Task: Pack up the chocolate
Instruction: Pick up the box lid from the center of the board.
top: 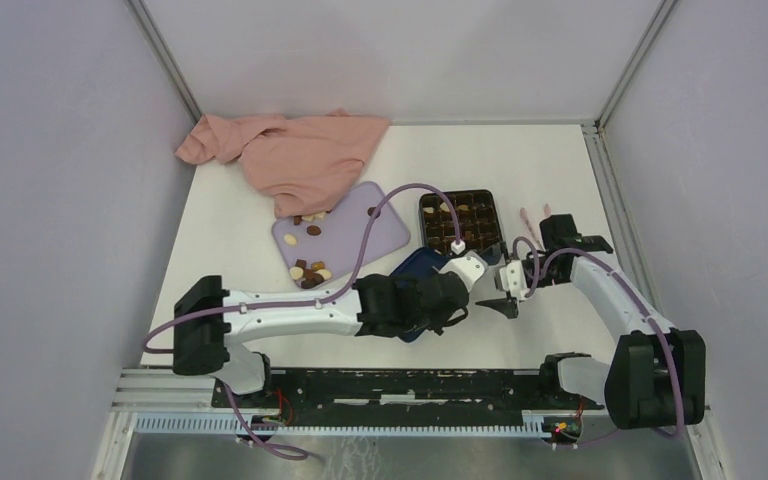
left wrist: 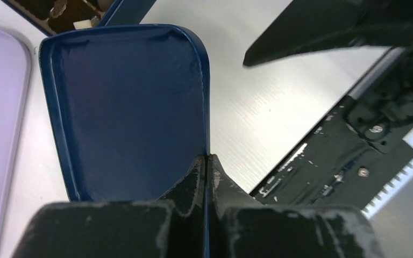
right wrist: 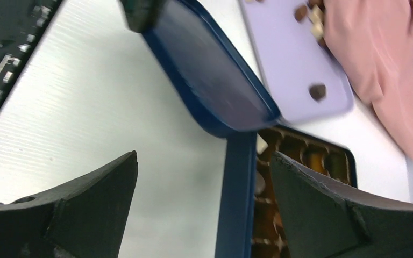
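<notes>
Chocolate (top: 310, 270) scattered on the lilac tray (top: 360, 235), more already slotted into the grid of the dark blue box (top: 460, 192). Lid (left wrist: 129, 113) pinched by its rim in the clamped left gripper (left wrist: 208, 161), tilted beside the box, likely kept clear for filling. Right gripper (right wrist: 204, 155) spread wide and empty at the box's edge.

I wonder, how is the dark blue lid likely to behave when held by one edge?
Probably stiff: the dark blue lid looks flat and unbent though the left gripper pinches only its rim. Likely light, as that thin edge grip seems to carry it. Its smooth, glossy wall may slip or pivot in that grip.
</notes>
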Controlling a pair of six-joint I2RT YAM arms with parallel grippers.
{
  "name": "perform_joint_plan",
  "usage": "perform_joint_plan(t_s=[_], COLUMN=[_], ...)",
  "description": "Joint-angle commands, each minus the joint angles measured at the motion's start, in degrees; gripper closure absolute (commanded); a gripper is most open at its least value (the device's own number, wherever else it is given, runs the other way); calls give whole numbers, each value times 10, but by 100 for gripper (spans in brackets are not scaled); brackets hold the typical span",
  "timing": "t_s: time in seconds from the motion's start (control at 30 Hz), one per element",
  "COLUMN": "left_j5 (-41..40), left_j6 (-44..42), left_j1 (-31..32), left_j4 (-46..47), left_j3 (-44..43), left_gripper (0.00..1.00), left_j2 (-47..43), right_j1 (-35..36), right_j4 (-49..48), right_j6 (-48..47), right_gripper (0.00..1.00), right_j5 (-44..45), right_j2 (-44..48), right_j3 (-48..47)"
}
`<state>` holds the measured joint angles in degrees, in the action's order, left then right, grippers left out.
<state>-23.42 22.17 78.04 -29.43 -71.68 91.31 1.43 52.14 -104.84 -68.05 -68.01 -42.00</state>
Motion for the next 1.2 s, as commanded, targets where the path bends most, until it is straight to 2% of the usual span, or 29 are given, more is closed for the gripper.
perform_joint_plan(t_s=[0.0, 0.17, 0.37, 0.47, 0.53, 0.67, 0.77, 0.93, 1.1, 1.17], left_j5=[60, 159, 243, 252, 250, 257, 276, 311, 346, 350], left_j6=[-44, -53, -74, -77, -76, -69, -68, -74, -81, -85], left_j1=[-18, -57, -84, -91, -98, -117, -127, -139, -143, -145], left_j4=[60, 104, 107, 98, 99, 110, 120, 130, 130, 127], left_j3=[23, 63, 73, 73, 80, 95, 104, 106, 98, 96], left_gripper=[98, 98, 98, 98, 98, 98, 98, 98, 98, 98], left_j2=[-68, -110, -123, -124, -129, -147, -159, -161, -157, -159], right_j1=[39, 82, 106, 106, 105, 105, 106, 122, 189, 204], right_j4=[94, 140, 198, 193, 160, -13, -123, -150, -161, -153], right_j6=[-291, -371, -439, -387, -315, -113, -23, -53, -53, -55], right_gripper=[3, 8, 13, 18, 20, 19, 15, 4, 6, 12], right_j5=[-40, -52, -85, -32, 9, 88, 123, 47, 51, 52], right_j2=[-26, -77, -121, -128, -124, -67, -18, -10, -42, -51], right_j3=[-23, -60, -87, -121, -136, -101, -61, -32, -39, -44])
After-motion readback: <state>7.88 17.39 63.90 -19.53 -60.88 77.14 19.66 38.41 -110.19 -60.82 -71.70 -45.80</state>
